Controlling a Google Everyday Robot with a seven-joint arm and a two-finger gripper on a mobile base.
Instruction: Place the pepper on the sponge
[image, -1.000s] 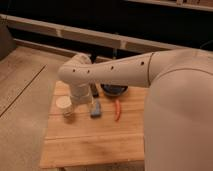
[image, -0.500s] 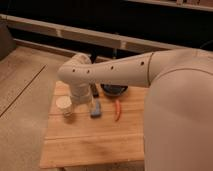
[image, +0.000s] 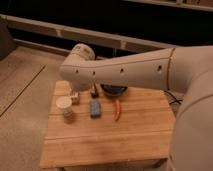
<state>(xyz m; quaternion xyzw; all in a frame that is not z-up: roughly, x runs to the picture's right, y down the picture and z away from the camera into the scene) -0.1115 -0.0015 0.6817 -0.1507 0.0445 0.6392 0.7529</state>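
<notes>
The red-orange pepper (image: 117, 108) lies on the wooden table (image: 110, 142), right of centre and pointing toward me. The blue sponge (image: 95, 108) lies flat just left of it, a small gap between them. My white arm (image: 125, 70) reaches in from the right and bends at its joint (image: 80, 62) above the table's back left. My gripper is hidden behind that bend, so it does not show near either thing.
A white cup (image: 65, 107) stands on the table's left. A small pale object (image: 75, 97) sits behind it. A black block (image: 93, 92) lies behind the sponge, and a dark bowl (image: 114, 91) at the back. Floor surrounds the table, with shelving behind.
</notes>
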